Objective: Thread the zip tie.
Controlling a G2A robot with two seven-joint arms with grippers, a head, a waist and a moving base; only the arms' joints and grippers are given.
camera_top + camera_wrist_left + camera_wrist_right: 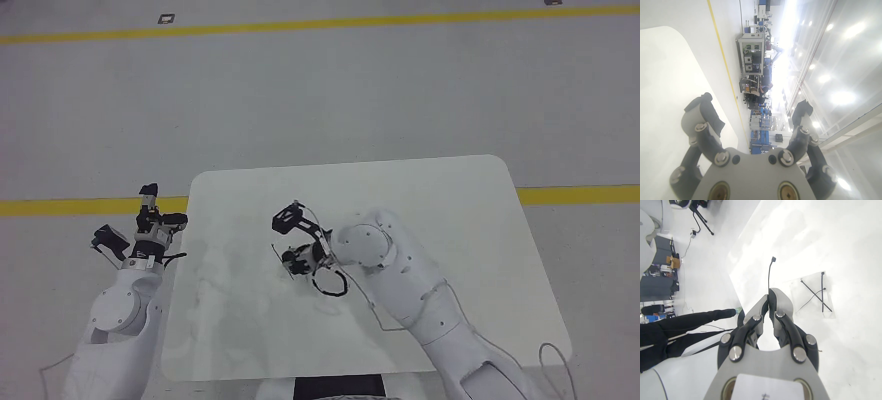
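Two grippers, one held zip tie [769,275], three loose ties [822,291] and one pouch [808,308].

The right gripper [769,296] has its ribbed black pads pressed together, pinching the zip tie. The tie is a thin black plastic strip that rises straight out past the fingertips and bends slightly near its small square head [773,259]. Its lower end is hidden between the pads.

Beyond the fingertips and off to one side, well apart from them, the flat clear pouch lies on the smooth white round-cornered table [829,237]. The three loose ties are on it, crossed over one another, one thinner and curved.

The left gripper [753,103] is spread wide with nothing between its black fingers, just beside the table's edge.
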